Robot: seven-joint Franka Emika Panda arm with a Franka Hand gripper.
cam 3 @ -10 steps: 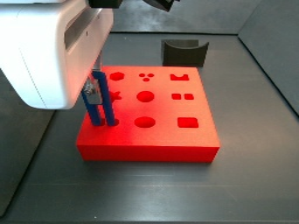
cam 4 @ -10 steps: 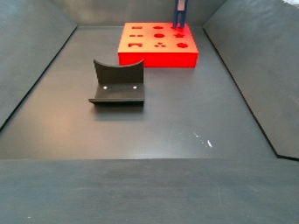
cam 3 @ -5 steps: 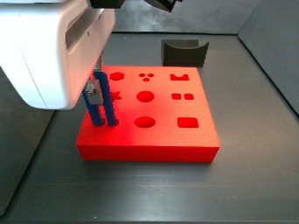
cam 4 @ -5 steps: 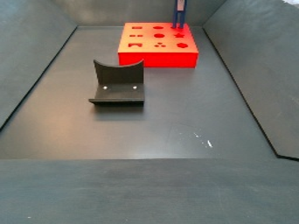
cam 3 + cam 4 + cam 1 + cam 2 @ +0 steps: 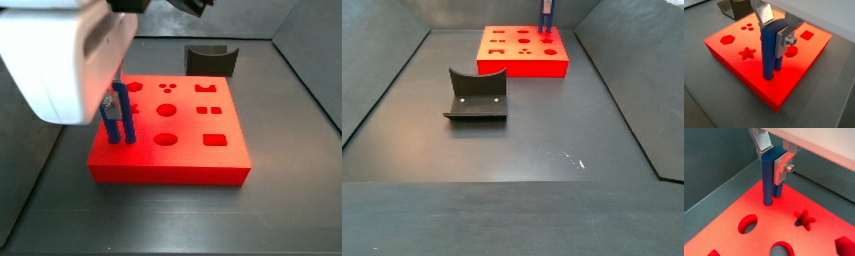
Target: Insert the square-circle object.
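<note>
The square-circle object (image 5: 769,55) is a bright-blue two-prong peg. It stands upright with its lower ends at the top face of the red block (image 5: 784,87), near one edge. It also shows in the wrist view (image 5: 769,183) and in both side views (image 5: 120,120) (image 5: 547,16). My gripper (image 5: 774,35) is shut on the peg's upper part, with silver fingers on either side, as the wrist view (image 5: 774,160) also shows. In a side view the gripper (image 5: 112,100) hangs under its white housing. Any holes under the prongs are hidden.
The red block (image 5: 174,165) (image 5: 523,68) (image 5: 764,225) has several shaped holes: star, circles, squares, hexagon. A dark grey curved block (image 5: 476,95) (image 5: 210,58) stands on the dark floor apart from it. Grey walls enclose the floor.
The white gripper housing has shifted slightly to the right in the side view. The peg stays upright but has also shifted slightly to the right on the red block, still gripped.
</note>
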